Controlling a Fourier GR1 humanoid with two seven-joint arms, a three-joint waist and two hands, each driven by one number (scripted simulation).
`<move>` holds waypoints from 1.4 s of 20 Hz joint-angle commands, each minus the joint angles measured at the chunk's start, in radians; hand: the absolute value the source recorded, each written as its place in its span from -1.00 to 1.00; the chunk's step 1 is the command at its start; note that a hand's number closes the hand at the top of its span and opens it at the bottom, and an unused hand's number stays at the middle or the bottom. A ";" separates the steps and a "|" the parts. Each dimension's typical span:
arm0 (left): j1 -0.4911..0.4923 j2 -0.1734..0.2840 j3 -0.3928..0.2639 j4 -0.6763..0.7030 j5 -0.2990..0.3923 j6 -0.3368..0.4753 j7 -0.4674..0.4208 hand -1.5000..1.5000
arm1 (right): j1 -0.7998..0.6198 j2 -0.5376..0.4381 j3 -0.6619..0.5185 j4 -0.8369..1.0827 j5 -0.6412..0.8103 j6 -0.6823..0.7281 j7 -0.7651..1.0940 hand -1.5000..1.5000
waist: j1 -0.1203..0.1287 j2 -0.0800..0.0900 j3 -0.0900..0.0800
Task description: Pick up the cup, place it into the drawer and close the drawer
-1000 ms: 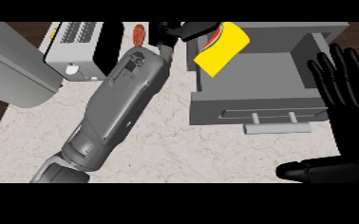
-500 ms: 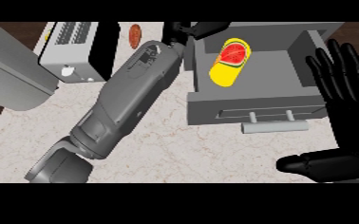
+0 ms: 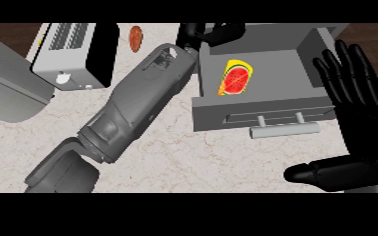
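The yellow cup (image 3: pixel 236 77), with a red watermelon picture on its outside, lies on its side in the open grey drawer (image 3: pixel 295 65), near its left wall. My left hand (image 3: pixel 212 33) hovers over the drawer's far left corner, fingers relaxed, apart from the cup and holding nothing. The left forearm (image 3: pixel 136 105) stretches diagonally across the counter towards it. My right hand (image 3: pixel 347 85) rests open at the right edge, fingers pointing up alongside the drawer's right side, with its thumb low down. The drawer's bar handle (image 3: pixel 284 128) faces me at the front.
A white and grey appliance (image 3: pixel 66 55) stands at the back left, with a grey object (image 3: pixel 18 92) beside it at the left edge. A small reddish-brown item (image 3: pixel 136 37) lies behind the forearm. Marbled countertop (image 3: pixel 192 160) spreads in front of the drawer.
The cup, held tilted over the drawer's left edge a second ago, has left my left hand and now lies inside the drawer. The left hand has pulled away towards the far corner.
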 commanded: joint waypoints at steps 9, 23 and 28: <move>-0.007 0.000 -0.189 0.028 0.045 0.095 0.060 -1.00 | 0.004 -0.003 -0.016 0.012 -0.044 0.031 -0.031 -1.00 | -0.034 0.005 0.001; -0.045 0.000 -0.039 -0.067 0.227 -0.023 -0.097 -1.00 | 0.027 -0.017 -0.047 -0.019 -0.164 0.073 0.005 -1.00 | 0.046 -0.013 -0.001; 0.066 0.062 -0.016 -0.197 0.224 -0.014 -0.049 -1.00 | 0.049 -0.072 -0.064 -0.038 -0.158 0.125 0.007 1.00 | 0.088 -0.025 -0.001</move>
